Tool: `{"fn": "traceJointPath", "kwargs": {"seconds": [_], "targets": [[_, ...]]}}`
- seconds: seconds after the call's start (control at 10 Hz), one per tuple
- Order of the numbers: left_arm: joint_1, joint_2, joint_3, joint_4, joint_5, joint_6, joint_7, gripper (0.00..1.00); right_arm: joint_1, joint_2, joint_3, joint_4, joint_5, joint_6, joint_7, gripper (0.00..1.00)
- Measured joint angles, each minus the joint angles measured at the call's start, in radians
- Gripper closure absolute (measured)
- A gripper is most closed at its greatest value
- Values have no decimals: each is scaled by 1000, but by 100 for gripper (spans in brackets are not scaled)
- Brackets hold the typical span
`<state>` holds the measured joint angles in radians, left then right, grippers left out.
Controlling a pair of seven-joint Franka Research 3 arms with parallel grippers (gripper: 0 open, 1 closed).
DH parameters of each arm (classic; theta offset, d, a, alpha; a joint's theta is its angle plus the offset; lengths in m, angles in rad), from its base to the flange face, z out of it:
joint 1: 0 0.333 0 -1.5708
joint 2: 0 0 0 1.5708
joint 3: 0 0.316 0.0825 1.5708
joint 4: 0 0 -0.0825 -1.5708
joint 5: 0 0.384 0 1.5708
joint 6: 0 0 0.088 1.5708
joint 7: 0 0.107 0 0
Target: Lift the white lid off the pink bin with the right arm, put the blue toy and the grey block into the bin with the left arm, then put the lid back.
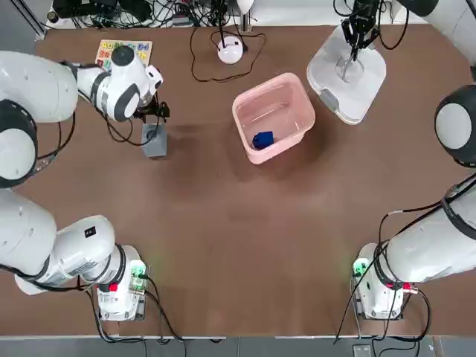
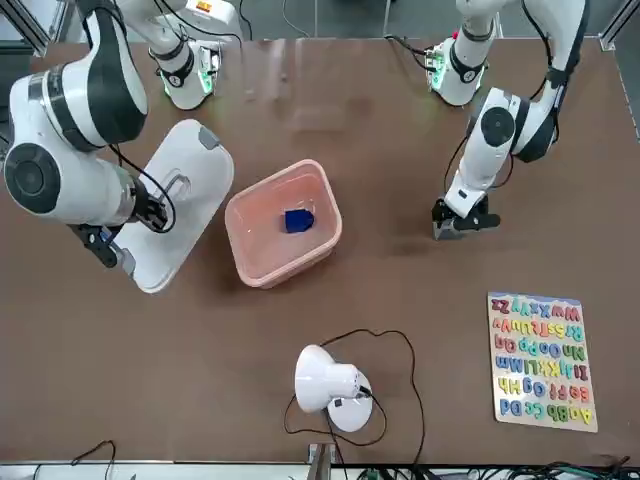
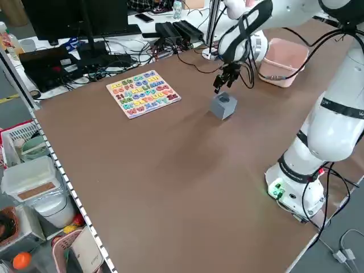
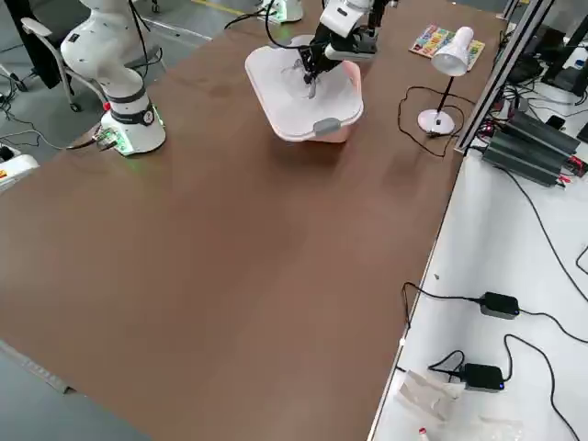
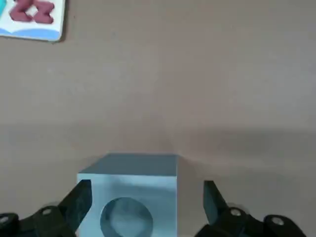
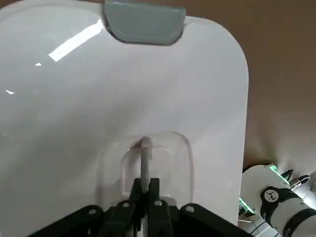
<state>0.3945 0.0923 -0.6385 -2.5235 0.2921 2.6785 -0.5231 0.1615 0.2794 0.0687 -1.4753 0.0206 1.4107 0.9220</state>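
The desk [image 1: 223,245] was a flat, matte brown surface. On it stood the pink bin [image 1: 274,117], a rounded-square tub of pale, translucent plastic, open at the top. Inside, near one wall, lay the blue toy [image 1: 262,139], a tiny piece of bright blue plastic. The white lid [image 1: 349,78] was a smooth, glossy rounded-square plate with grey clips at two edges and a clear handle in its middle; it sat off the bin, just beside it on the right arm's side, and looked tilted in the front view.

The right claw [image 1: 352,52] was closed on the lid's clear handle, its dark fingers pinched together around the upright loop in the wrist view.

The grey block [image 1: 155,140], a small matte cube with a dark round hole in its top face, rested on the desk well apart from the bin, toward the left arm's side. The left claw [image 1: 154,114] hung right over it with its fingers spread wide, the fingertips clear above the cube, not touching it.

Further back lay a colourful letter puzzle board [image 1: 123,53] and a small white lamp [image 1: 230,49] with a black cable.
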Motion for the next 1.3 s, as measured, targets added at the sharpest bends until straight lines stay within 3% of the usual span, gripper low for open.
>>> {"fn": "traceJointPath", "kwargs": {"seconds": [1.0,1.3], "targets": [[1,-25,-4,-60,0,13,31,0,-6,0,0,0,0,-1,-2,93],[40,-26,-4,-67,0,13,88,0,-6,0,0,0,0,-6,-2,93]]}}
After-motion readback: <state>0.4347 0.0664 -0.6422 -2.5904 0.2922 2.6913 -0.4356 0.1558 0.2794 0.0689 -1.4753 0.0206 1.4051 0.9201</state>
